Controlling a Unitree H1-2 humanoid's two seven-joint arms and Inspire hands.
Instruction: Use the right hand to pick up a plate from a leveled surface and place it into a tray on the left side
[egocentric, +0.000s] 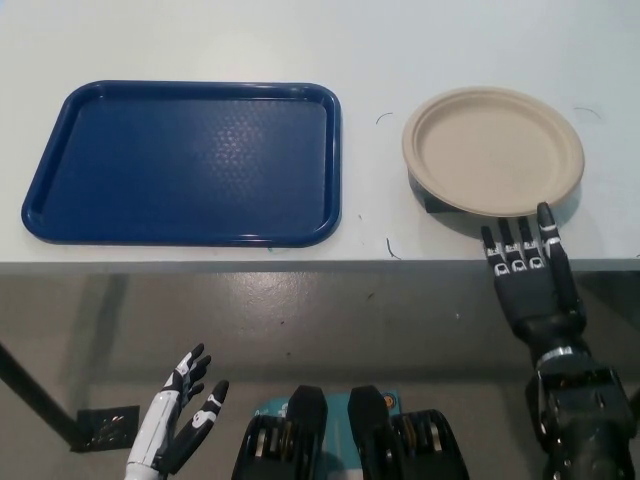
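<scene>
The right robot hand (528, 282) is open and holds nothing, its black fingers (546, 235) stretched out flat and slightly apart, pointing away toward the far side. The fingertips lie over the near edge of the counter (400, 40), just at the near rim of the plate (493, 150); the longest one appears to reach the rim, though actual contact cannot be told. The plate, round and beige, sits on a small dark block (434, 204) that shows under its near left edge, lifting it a little off the white surface. To its left, well apart, a blue tray (183, 163) lies flat on the counter with nothing in it. The left robot hand (182, 412) rests low at the near left, below the counter edge, open with its fingers apart, touching nothing.
</scene>
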